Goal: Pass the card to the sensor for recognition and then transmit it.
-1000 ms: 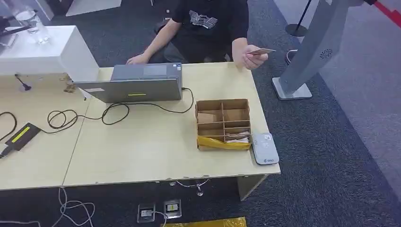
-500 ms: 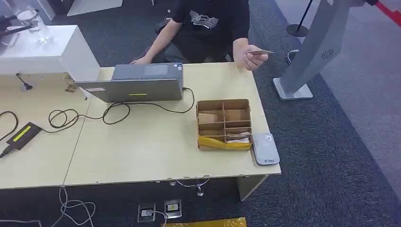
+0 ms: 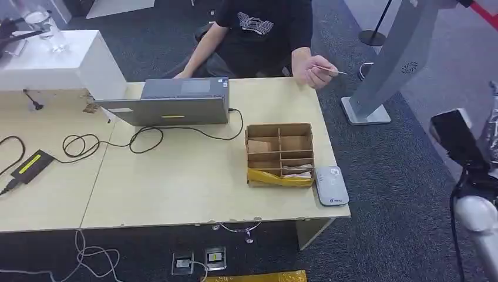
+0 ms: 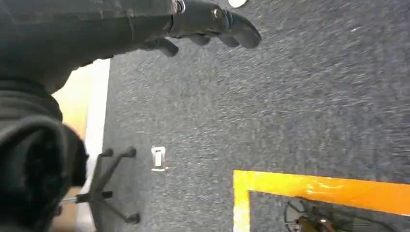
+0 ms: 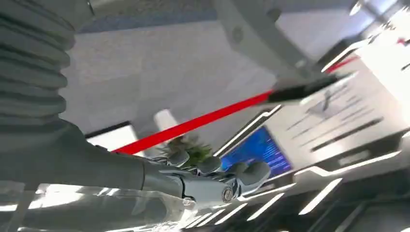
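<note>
Out at the right edge of the head view, right arm raised beside the table [image 3: 176,194]; right robot hand [image 5: 212,181] seen from its wrist camera with fingers loosely apart, holding nothing. Left robot hand [image 4: 203,24] hanging over grey carpet, fingers stretched out, nothing in them. Well apart from both, across the table, card [image 3: 329,70] pinched in a person's hand [image 3: 314,73] past the far corner. Nearer, sensor [image 3: 330,185] flat at the front right corner, touching a divided cardboard box [image 3: 279,154].
</note>
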Robot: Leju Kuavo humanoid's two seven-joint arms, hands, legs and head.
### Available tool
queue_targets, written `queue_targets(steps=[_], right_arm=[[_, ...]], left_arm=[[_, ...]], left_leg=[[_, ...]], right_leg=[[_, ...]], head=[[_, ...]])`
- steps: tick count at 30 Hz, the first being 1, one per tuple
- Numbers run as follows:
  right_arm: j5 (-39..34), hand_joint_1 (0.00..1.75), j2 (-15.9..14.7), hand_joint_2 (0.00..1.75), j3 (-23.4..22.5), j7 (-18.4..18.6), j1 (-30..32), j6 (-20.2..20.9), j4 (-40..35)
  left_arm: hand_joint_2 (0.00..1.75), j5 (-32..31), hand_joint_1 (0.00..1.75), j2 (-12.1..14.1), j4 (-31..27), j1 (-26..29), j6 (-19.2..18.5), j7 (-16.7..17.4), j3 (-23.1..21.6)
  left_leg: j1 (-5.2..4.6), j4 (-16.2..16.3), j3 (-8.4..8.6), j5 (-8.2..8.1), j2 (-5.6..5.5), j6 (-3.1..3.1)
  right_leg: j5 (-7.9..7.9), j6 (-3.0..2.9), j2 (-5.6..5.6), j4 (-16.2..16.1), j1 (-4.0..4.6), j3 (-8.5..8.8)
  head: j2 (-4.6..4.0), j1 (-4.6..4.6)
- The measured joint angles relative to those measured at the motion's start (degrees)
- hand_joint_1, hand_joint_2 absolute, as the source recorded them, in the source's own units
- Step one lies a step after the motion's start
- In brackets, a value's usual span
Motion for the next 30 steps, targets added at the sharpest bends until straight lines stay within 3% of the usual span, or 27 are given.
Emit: queue_targets(steps=[6,11,21,30], right_arm=[[3.34,0.00,0.09,1.75,11.26,0.52,-5.49,5.85,-0.96],[3.67,0.00,0.11,1.75,17.17,0.81,-7.92,6.75,-0.96],[8.30,0.00,1.75,1.75,25.68,0.13,-11.94,13.55,0.72],[8.43,0.00,3.34,1.75,30.09,0.72,-13.65,15.34,3.04]], left_arm=[[0.00,0.00,0.00,0.02,0.00,0.24,-0.31,-0.09,-0.35],[0.00,0.00,0.00,0.13,0.00,0.30,-0.31,-0.11,-0.42],[0.00,0.00,0.00,0.17,0.00,0.26,-0.37,-0.11,-0.61],[0.00,-0.44,0.00,0.17,0.00,0.26,-0.55,-0.11,-1.64]], left_leg=[[0.00,0.00,-0.03,0.03,0.02,-0.04],[-0.01,0.01,-0.05,0.02,0.02,-0.04],[0.00,0.00,-0.04,0.01,0.11,-0.04],[0.00,0.01,-0.05,0.01,0.12,-0.04]], right_leg=[[0.00,0.00,0.06,0.00,-0.01,-0.04],[0.00,0.00,0.04,0.00,-0.03,-0.06],[0.00,0.00,0.07,0.00,0.00,-0.08],[0.00,0.00,0.08,0.00,-0.01,-0.09]], head=[[0.00,0.02],[0.00,-0.02],[0.00,0.00],[0.00,0.00]])
